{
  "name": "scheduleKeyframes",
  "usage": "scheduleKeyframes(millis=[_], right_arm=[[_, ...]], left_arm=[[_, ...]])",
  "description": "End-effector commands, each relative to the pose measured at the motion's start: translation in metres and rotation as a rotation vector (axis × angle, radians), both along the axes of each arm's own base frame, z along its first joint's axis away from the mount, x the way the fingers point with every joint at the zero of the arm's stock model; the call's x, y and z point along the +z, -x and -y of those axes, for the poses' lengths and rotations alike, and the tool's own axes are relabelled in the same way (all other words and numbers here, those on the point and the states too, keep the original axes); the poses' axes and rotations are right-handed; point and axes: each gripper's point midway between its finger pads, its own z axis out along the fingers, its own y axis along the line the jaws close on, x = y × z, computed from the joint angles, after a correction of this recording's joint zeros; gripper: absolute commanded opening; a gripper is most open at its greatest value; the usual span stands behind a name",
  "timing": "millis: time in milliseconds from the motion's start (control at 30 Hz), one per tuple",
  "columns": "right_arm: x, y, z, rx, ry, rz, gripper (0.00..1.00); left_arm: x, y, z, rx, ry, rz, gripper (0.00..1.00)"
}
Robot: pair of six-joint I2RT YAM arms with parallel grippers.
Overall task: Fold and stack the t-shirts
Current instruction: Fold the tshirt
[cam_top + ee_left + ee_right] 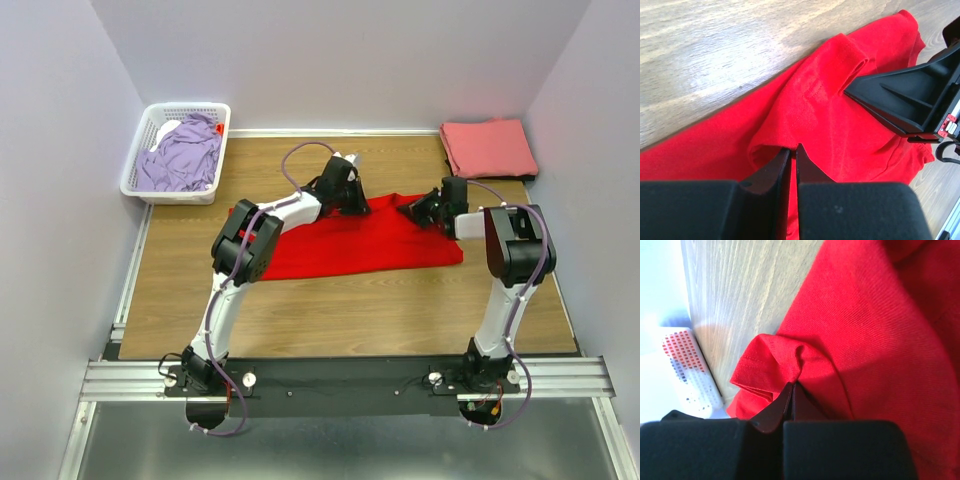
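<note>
My left hand [792,148] is pinched tight on the red t-shirt [360,248]. Its two fingers are pressed together with a raised ridge of the cloth caught between the tips. My right hand [791,385] is clamped on the same shirt, gripping a bunched, hemmed edge that puckers up just ahead of its fingertips.

The two hands sit near each other along the shirt's far edge, angled toward one another. From my left wrist I see the right hand's black body just ahead and to the right, lying over the red cloth. The rest of the shirt spreads flat on the wooden surface [330,312], beneath and behind both hands, toward my bases.

Beyond my right hand, in the far corner, the salmon-pink t-shirt [488,147] lies folded on the surface, a small gap away from the red one. Beyond my left hand and off to its left stands a white lattice basket [170,196]. The lavender t-shirt [185,155] is heaped loosely inside it.
</note>
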Motion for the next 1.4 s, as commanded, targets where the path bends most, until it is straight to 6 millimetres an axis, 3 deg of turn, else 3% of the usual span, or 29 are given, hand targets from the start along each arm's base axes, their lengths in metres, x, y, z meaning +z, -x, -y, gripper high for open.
scheduleKeyframes(millis=[0, 233, 600, 633, 767, 1100, 1367], right_arm=[[0.012, 0.0, 0.017, -0.013, 0.07, 0.036, 0.01], [0.036, 0.001, 0.034, 0.007, 0.185, 0.062, 0.01], [0.045, 0.007, 0.045, 0.151, 0.292, 0.026, 0.01], [0.041, 0.012, 0.056, 0.147, 0.3, -0.013, 0.01], [0.045, 0.012, 0.061, 0.198, 0.354, -0.024, 0.01], [0.057, 0.03, 0.058, 0.281, 0.367, -0.059, 0.01], [0.051, 0.061, 0.058, 0.325, 0.374, -0.132, 0.01]], left_arm=[[0.002, -0.004, -0.01, 0.013, -0.023, 0.008, 0.13], [0.013, -0.008, -0.017, 0.024, -0.038, 0.014, 0.13], [0.036, 0.005, -0.021, 0.008, -0.035, -0.01, 0.13], [0.039, 0.008, -0.021, 0.003, -0.032, -0.02, 0.13], [0.042, 0.017, -0.021, -0.008, -0.012, -0.05, 0.13], [0.046, 0.05, -0.023, -0.041, 0.006, -0.142, 0.13], [0.023, 0.083, -0.022, -0.102, -0.024, -0.217, 0.13]])
